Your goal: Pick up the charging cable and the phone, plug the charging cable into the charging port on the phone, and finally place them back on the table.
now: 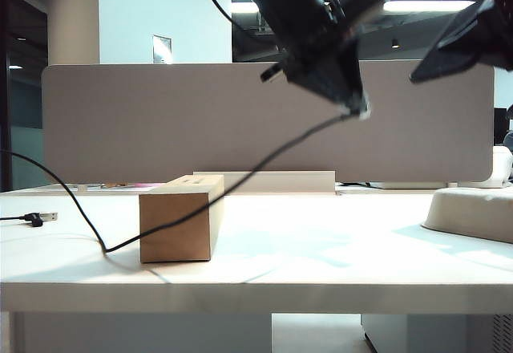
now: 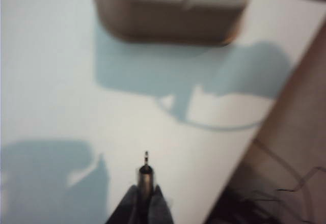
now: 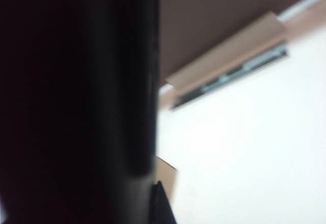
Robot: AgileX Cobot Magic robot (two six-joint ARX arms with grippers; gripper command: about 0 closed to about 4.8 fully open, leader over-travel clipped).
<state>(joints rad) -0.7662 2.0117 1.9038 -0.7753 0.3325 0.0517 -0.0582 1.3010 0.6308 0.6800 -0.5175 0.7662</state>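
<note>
High above the table [image 1: 321, 249], my left gripper [image 1: 351, 106] is shut on the charging cable's small metal plug [image 2: 146, 159], whose tip pokes out past the fingertips [image 2: 153, 203]. The black charging cable [image 1: 240, 180] sags from there to the table in front of the cardboard box, then climbs off to the left. Its USB plug [image 1: 42, 217] lies at the far left. At the upper right, my right gripper [image 1: 490, 12] is shut on the phone [image 1: 449, 48], which is held tilted in the air. In the right wrist view the phone [image 3: 76, 102] fills the near side and hides one finger. The charging port is not visible.
A cardboard box [image 1: 180, 218] stands left of centre on the table, blurred in the right wrist view [image 2: 170, 12]. A white rounded object [image 1: 473, 213] sits at the right edge. The grey divider panel [image 1: 160, 120] runs along the back.
</note>
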